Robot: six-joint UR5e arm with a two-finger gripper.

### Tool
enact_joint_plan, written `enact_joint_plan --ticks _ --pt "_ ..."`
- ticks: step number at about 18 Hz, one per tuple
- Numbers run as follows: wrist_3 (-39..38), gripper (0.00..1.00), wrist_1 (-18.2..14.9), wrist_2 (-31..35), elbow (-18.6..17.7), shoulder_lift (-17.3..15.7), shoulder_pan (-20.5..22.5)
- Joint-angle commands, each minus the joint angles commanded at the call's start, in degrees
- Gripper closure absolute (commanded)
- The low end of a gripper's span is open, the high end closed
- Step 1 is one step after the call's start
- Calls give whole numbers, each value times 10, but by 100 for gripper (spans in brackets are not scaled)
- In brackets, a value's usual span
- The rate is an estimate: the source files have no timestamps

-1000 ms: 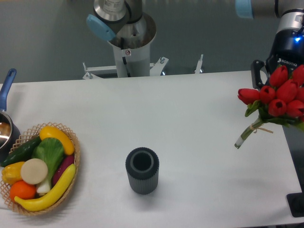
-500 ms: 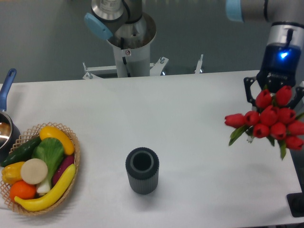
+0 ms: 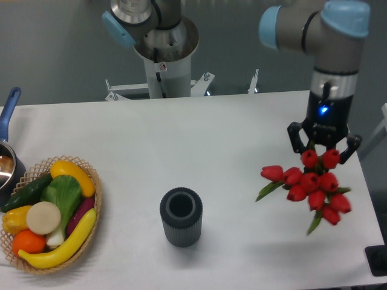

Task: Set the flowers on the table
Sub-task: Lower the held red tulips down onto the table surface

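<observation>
The flowers [image 3: 309,184], a bunch of red tulips with green leaves, hang from my gripper [image 3: 322,151] over the right side of the white table [image 3: 230,139]. The blooms face the camera and hide the stems. The gripper points down at a slant and is shut on the bunch, with its finger links showing on either side above the top blooms. I cannot tell whether the bunch touches the table.
A dark ribbed cup [image 3: 181,216] stands upright near the front middle. A wicker basket [image 3: 95,188] of toy produce sits at the front left, with a blue-handled pot [image 3: 7,158] behind it. The arm's base [image 3: 162,57] stands behind the table's far edge.
My gripper has moved left, from the table's right edge inward, carrying the flowers. The bunch has swung round so that its blooms now face the camera and the stems are hidden.
</observation>
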State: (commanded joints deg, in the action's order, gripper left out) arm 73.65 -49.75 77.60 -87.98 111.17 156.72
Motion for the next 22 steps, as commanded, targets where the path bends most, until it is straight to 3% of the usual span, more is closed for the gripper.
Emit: enact_joint_plan --ticks 4,15,22 --pt "0 67 -4 7 -1 18 -5" --pt "5 67 -20 137 4 81 -47" --pt "5 66 -17 141 9 109 -57"
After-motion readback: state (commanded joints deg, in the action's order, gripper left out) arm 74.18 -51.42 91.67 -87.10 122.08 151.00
